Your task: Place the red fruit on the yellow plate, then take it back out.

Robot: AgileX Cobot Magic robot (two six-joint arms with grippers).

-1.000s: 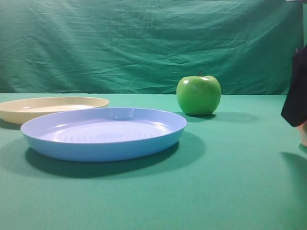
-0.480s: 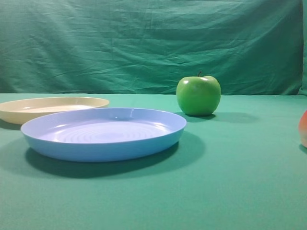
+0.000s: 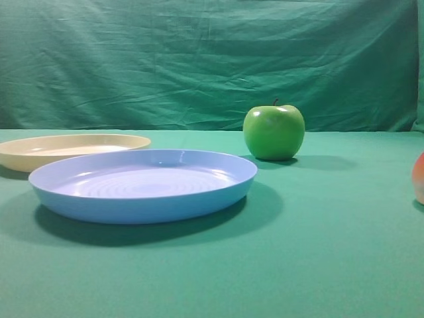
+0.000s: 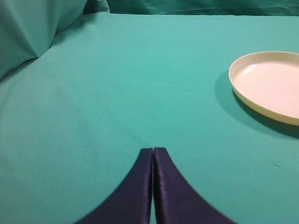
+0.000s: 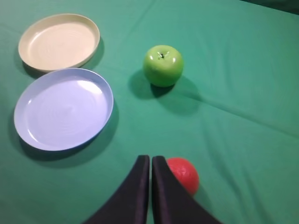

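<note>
Fruit first: the red fruit (image 5: 183,175) sits on the green cloth (image 5: 243,121) just to the right of the right gripper (image 5: 151,161), partly hidden behind the right-hand finger, and well apart from the yellow plate (image 5: 60,42), which lies far off toward the upper left beyond the blue plate (image 5: 63,108). From the side view only a sliver of the fruit shows at the right edge, resting on the cloth. The right gripper hangs high above the table looking down, its two dark fingers pressed together with nothing between them, so it has missed or not yet taken the fruit; I'd judge it must open and shift right before coming down. This arm is clearly the nearer one. The left gripper (image 4: 153,151) is likewise closed and empty, low over bare cloth with the plate off to its right. A green apple (image 5: 163,65) stands between fruit and plates
</note>
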